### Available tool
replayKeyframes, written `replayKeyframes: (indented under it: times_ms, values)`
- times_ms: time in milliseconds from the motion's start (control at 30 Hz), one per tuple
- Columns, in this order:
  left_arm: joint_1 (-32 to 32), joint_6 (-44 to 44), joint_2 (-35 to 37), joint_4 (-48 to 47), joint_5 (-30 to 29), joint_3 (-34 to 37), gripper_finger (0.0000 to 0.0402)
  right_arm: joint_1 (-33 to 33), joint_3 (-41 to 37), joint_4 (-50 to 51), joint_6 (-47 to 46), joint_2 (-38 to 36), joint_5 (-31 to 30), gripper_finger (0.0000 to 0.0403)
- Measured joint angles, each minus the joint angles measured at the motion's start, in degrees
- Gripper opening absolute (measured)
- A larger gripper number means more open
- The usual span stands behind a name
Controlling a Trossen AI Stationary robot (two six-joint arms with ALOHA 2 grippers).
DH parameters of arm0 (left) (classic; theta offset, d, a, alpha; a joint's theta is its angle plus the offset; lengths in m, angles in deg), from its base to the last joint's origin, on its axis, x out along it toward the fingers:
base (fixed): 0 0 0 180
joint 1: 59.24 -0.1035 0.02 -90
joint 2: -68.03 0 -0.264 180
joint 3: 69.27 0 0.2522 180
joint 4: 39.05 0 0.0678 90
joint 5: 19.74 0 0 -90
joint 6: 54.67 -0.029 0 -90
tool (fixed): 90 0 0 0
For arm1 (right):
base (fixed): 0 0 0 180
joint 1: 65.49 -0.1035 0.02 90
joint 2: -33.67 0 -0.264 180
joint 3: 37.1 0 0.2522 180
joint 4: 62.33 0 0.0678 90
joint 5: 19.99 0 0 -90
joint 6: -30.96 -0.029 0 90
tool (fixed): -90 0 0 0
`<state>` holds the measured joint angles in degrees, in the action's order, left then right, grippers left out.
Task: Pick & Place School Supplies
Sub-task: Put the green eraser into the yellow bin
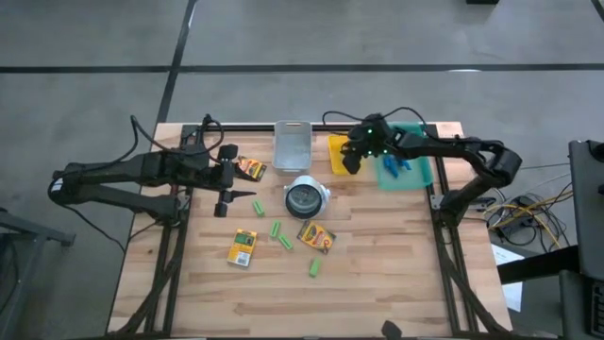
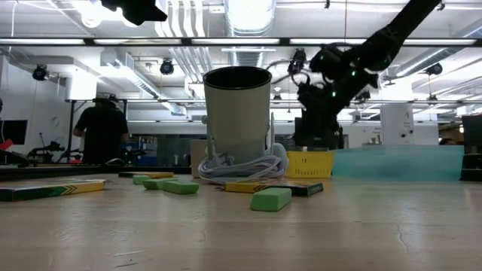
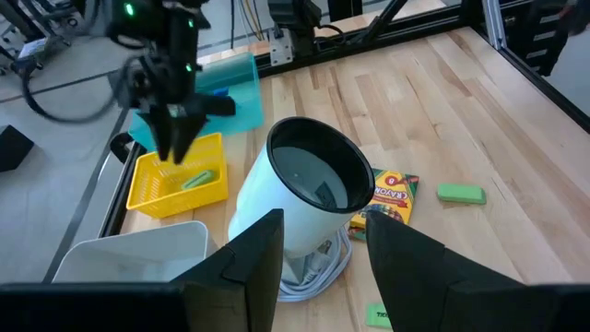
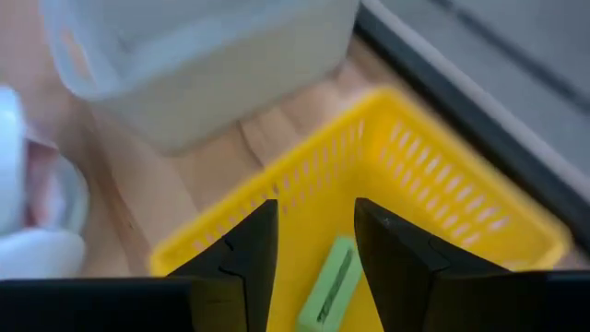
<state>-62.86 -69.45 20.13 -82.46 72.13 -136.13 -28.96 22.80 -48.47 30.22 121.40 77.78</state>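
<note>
Hovering over the yellow basket at the table's 1 o'clock, the right gripper is seen with fingers apart; a light-green stick lies inside. Left gripper is parted, empty.

One camera looked straight down on the whole desk. One sat low at desk height, looking across into the room. The left wrist camera looked across the desk; the right one was very close above the yellow basket, which both showed.
</note>
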Motion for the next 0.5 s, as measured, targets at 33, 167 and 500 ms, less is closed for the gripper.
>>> replayKeyframes:
  times_ms: [33,167,500]
  values:
    - [0.00,-0.02,0.00,0.02,0.00,0.00,0.0161,0.00,0.14,0.09,0.98,-1.30,0.04,0.0140]
    - [0.00,-0.01,0.00,0.01,0.02,0.00,0.0161,-0.12,0.26,-0.03,9.12,-7.54,1.95,0.0137]
    - [0.00,0.00,0.00,0.00,0.02,0.00,0.0161,-1.07,-0.25,1.06,26.40,-21.60,18.57,0.0134]
